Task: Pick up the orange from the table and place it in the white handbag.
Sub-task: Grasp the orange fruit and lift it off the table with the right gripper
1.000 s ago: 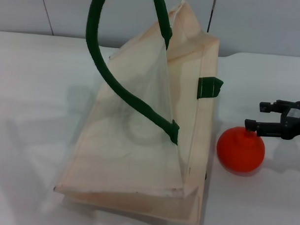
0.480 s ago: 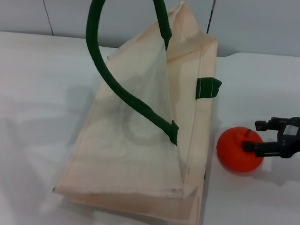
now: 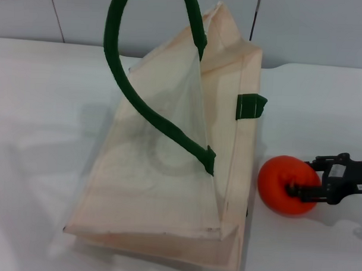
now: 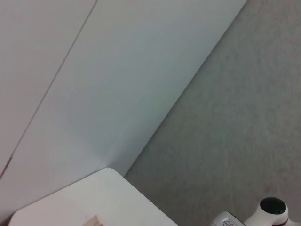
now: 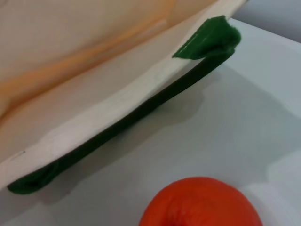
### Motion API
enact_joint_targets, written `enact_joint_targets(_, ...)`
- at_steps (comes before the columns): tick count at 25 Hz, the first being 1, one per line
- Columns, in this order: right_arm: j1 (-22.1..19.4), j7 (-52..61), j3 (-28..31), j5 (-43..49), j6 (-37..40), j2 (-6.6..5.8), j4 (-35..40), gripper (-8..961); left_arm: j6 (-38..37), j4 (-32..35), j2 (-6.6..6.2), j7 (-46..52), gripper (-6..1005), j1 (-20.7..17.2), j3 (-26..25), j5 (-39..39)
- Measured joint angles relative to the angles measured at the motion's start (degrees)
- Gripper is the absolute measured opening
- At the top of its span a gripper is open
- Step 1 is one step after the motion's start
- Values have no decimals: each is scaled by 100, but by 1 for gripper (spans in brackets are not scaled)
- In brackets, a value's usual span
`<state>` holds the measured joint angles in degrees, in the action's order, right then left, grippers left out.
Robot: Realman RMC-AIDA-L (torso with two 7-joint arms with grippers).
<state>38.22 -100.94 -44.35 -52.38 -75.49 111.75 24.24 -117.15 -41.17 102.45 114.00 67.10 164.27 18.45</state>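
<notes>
The orange (image 3: pixel 279 182) lies on the white table (image 3: pixel 39 107), just right of the white handbag (image 3: pixel 168 171), near its lower right corner. The bag's dark green handle (image 3: pixel 121 68) is held up out of frame, so the bag mouth stands open. My right gripper (image 3: pixel 304 174) reaches in from the right at the orange's height. It is open, with one finger behind the fruit and one in front of it. The right wrist view shows the orange (image 5: pixel 202 202) close below the bag's edge (image 5: pixel 94 70). The left gripper is out of view.
A green handle tab (image 3: pixel 251 106) sticks out of the bag's right side. A wall (image 3: pixel 321 27) runs behind the table. The left wrist view shows wall, floor, a table corner (image 4: pixel 94 202) and part of a white device.
My right gripper has dropped from above the orange to its level and moved in, its fingers now on either side of the fruit. The orange has shifted slightly left.
</notes>
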Motion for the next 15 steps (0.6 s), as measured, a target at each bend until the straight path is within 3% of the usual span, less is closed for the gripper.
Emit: enact_joint_targets(15,10,-185,47,-36,-119,-11,37,596,9,-1,3,0,128,-24,-9,39)
